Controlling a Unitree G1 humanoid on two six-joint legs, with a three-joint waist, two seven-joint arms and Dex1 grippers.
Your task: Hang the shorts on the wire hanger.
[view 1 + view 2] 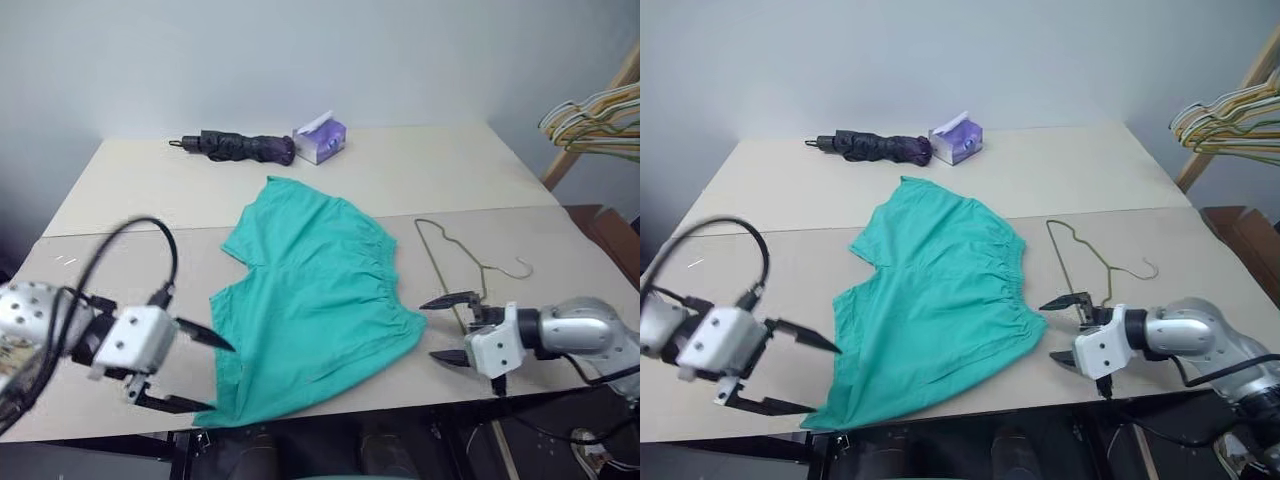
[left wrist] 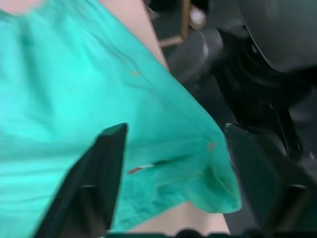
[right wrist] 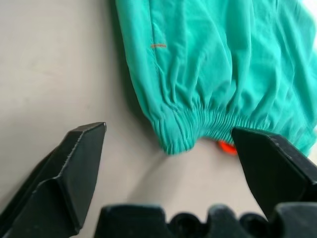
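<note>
Shorts [image 1: 315, 300] lie flat mid-table, limp and light, so we judge the gathered waistband the firmest place to pinch. Our left gripper [image 1: 205, 370] and right gripper [image 1: 452, 328] flank them, jaws apart and empty; the wire hanger [image 1: 455, 262] rests just beside the waistband.

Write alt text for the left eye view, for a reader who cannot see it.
Teal-green shorts lie flat on a beige table, with the left gripper open at their near corner and the right gripper open beside the waistband end. A thin wire hanger lies on the table next to the right gripper; a folded umbrella and tissue pack sit at the far edge.
</note>
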